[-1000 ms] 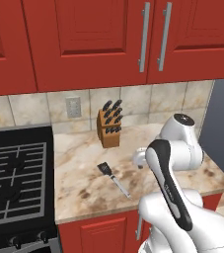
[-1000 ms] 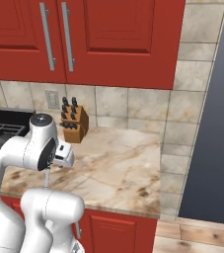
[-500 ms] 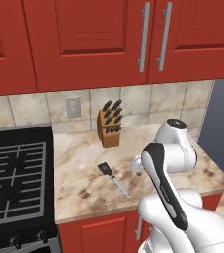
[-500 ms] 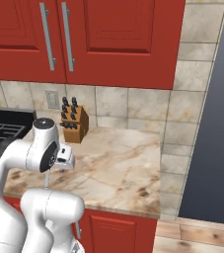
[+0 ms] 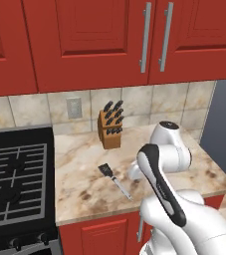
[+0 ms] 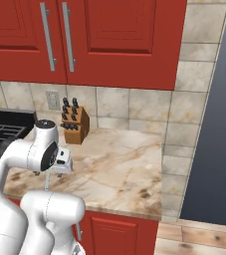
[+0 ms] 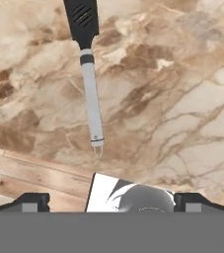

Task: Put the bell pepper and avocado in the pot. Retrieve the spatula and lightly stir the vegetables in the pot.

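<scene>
We judge the step in hand to be fetching the spatula (image 7: pixel 90 74), which lies flat on the marble counter (image 7: pixel 182 99) with nothing touching it. In the hand view its black slotted blade sits at 12 o'clock and its pale handle runs down toward the centre, ending in a small hanging loop. From the left base view the spatula (image 5: pixel 114 180) rests near the front of the counter (image 5: pixel 79 164), at about 6 o'clock from the knife block (image 5: pixel 110 128).

To do this well, we should lower over the middle of the handle, turn the wrist so the fingers straddle it crosswise, and close only once low enough.

The gripper (image 7: pixel 111 201) hangs above the counter with its fingers (image 7: pixel 30 201) spread wide, holding nothing and touching nothing.
</scene>
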Motion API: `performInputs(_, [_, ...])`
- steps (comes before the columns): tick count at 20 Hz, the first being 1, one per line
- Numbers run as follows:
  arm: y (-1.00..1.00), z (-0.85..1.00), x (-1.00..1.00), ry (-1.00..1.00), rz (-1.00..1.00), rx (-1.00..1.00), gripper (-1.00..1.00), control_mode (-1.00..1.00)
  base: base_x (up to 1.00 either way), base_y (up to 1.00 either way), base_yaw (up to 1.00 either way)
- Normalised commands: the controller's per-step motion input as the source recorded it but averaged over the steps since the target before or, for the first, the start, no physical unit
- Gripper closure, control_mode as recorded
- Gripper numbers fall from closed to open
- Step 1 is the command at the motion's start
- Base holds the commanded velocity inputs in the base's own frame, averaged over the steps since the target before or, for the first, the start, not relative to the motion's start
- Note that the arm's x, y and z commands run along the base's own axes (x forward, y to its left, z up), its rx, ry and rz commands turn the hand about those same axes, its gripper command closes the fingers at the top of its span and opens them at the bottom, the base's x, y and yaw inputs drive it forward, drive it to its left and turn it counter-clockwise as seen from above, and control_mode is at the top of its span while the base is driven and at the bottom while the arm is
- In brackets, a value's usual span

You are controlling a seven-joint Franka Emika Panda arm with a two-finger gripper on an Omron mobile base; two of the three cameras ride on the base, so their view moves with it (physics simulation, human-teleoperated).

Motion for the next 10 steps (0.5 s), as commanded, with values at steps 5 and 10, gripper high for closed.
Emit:
performInputs(5, [0.14, -0.19, 0.29, 0.4, 0.06, -0.05, -1.0, -1.0, 0.0, 0.0, 0.0])
performInputs(10, [0.11, -0.2, 0.36, 0.41, 0.06, -0.04, -1.0, -1.0, 0.0, 0.0, 0.0])
